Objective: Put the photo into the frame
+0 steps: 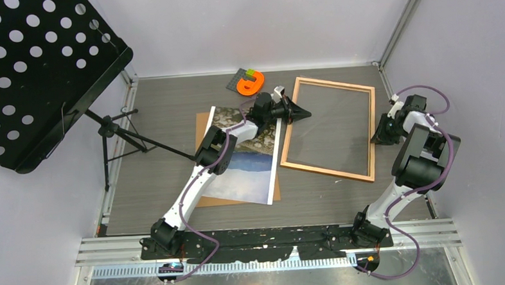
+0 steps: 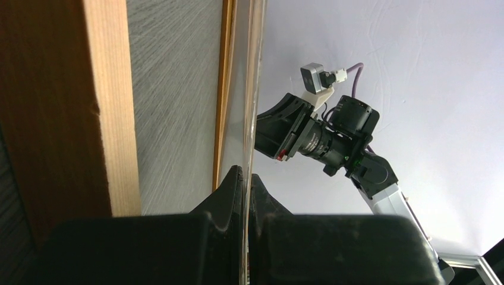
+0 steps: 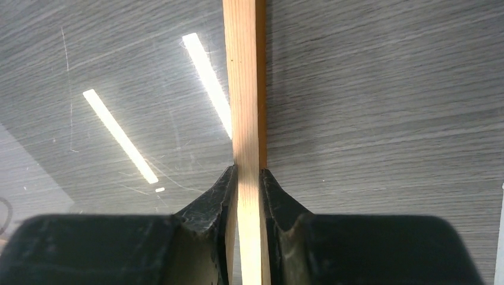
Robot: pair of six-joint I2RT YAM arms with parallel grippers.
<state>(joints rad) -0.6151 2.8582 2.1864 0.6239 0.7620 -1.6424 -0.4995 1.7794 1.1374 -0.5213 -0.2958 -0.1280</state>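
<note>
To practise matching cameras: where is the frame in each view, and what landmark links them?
Top external: frame right of centre, beside the photo.
Left wrist: its pale rail runs up the left half.
Right wrist: one rail runs up the middle, clamped by the right gripper.
Shared landmark: the right gripper on the frame's right rail.

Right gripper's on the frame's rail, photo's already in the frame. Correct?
Not quite. The photo is not in the frame; it lies on the board left of it, as the top view shows. The right gripper is on the frame's rail.
</note>
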